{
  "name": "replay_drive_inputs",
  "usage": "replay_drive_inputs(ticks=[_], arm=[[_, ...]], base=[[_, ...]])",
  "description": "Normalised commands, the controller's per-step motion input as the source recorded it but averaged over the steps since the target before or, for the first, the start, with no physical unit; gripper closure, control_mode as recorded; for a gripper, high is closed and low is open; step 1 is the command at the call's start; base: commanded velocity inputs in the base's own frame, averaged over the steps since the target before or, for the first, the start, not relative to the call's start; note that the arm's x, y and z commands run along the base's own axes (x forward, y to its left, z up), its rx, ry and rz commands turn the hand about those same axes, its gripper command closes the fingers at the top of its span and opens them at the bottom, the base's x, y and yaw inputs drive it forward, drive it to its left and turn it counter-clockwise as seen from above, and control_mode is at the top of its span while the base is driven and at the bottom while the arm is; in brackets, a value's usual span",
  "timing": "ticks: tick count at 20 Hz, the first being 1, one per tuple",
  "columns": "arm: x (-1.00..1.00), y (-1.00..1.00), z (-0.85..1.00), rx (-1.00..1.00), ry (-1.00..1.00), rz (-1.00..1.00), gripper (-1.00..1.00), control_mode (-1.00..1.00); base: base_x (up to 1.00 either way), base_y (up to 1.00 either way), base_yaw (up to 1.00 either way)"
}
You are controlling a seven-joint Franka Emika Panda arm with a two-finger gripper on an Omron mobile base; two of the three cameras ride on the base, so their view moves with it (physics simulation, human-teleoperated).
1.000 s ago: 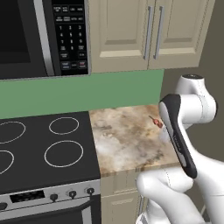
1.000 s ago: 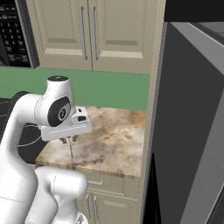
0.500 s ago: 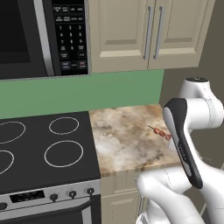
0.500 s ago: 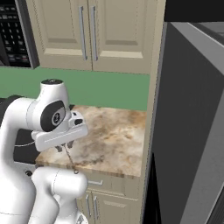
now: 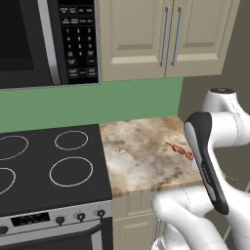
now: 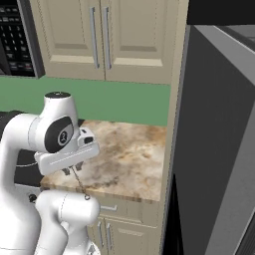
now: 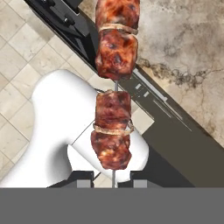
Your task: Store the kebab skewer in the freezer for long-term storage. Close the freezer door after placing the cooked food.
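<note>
Jaws clamped on the kebab skewer (image 7: 113, 127), its long axis running straight out from them.

Stove (image 5: 49, 166) left of marble counter (image 5: 141, 151), microwave (image 5: 44, 39) above.

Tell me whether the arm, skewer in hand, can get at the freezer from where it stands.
Probably not yet. The gripper, shut on the kebab skewer, hangs in front of the counter; the beige cabinet side stands between it and the grey fridge.
</note>
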Motion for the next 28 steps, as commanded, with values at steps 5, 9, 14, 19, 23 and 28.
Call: replay_drive_inputs(ticks=[5,9,14,19,23,28], arm=[[0.00,0.00,0.00,0.00,0.00,0.00,1.00,-1.00],[-0.05,0.02,0.00,0.00,0.00,0.00,1.00,-1.00],[0.00,0.00,0.00,0.00,0.00,0.00,1.00,1.00],[0.00,0.00,0.00,0.00,0.00,0.00,1.00,1.00],[0.00,0.00,0.00,0.00,0.00,0.00,1.00,1.00],[0.00,0.00,0.00,0.00,0.00,0.00,1.00,1.00]], base=[[0.00,0.00,0.00],[0.00,0.00,0.00],[-0.36,0.08,0.00],[-0.48,0.14,0.00],[-0.51,0.21,0.00],[-0.68,0.22,0.00]])
